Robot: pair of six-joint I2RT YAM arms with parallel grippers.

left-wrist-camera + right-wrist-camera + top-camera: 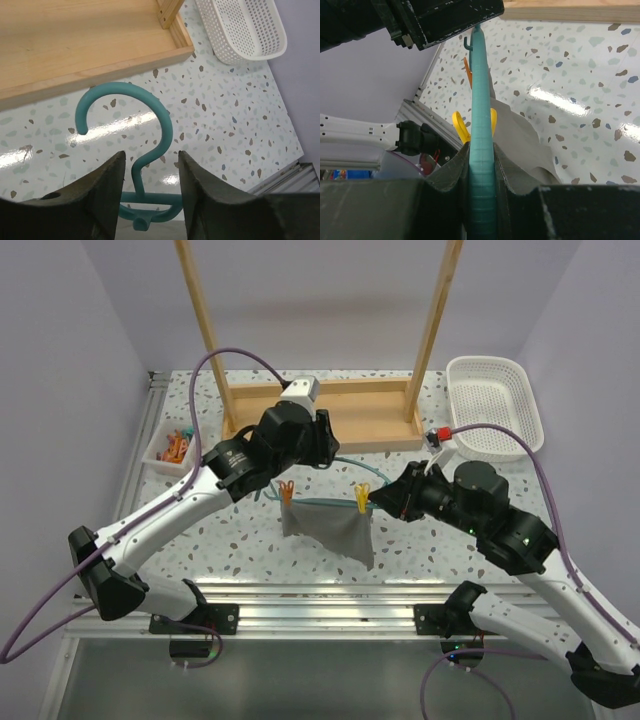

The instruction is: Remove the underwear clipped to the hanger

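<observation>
The right robot arm holds a teal hanger (322, 503) above the middle of the table (240, 540), towards its front edge. Grey underwear (338, 528) hangs from the hanger's bar. It is pinned by an orange clip (287, 490) on the left and a yellow clip (362, 498) on the right, and its lower edge hangs free above the table.

The right gripper (482, 165) is clamped tight on the hanger's right end, just beside the yellow clip. The left gripper (150, 172) has a finger on either side of the hanger's neck, below the hook; it is not squeezing yet.

A white basket (485, 360) sits at the far right corner, and a wooden frame (330, 415) stands along the far edge.

Likely risks: both clips are closed, so tugging the cloth could stretch it or twist the hanger out of the grip. If the right arm lets go to reach a clip, the hanger may swing or drop.
</observation>
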